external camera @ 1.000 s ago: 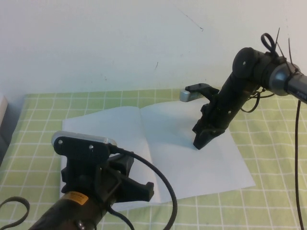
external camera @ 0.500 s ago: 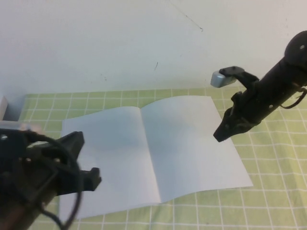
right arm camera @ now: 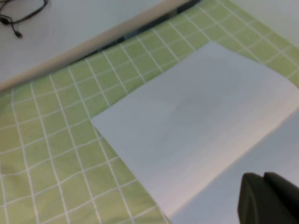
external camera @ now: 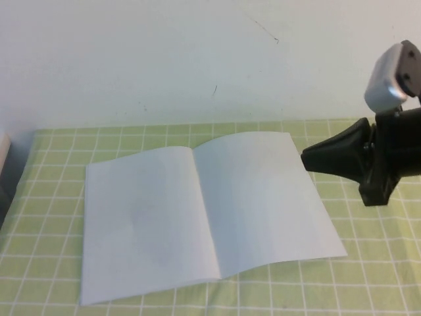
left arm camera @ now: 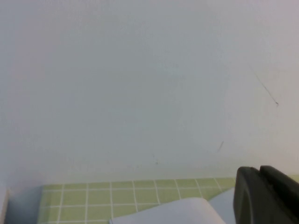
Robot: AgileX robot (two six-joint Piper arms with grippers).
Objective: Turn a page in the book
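From the high view, you see one thin white paper booklet lying open and flat on the green checked tablecloth, spine running near to far. Your black right gripper hovers right of it, pointing left, fingers pressed together, holding nothing.

From the left wrist view, the left gripper faces the white wall; you cannot tell its finger state.

From the right wrist view, two blank pages show.

The black two-fingered right gripper hung raised at the right edge, fingers pressed together, pointing leftward. The left gripper showed only as black fingertips in its wrist view.
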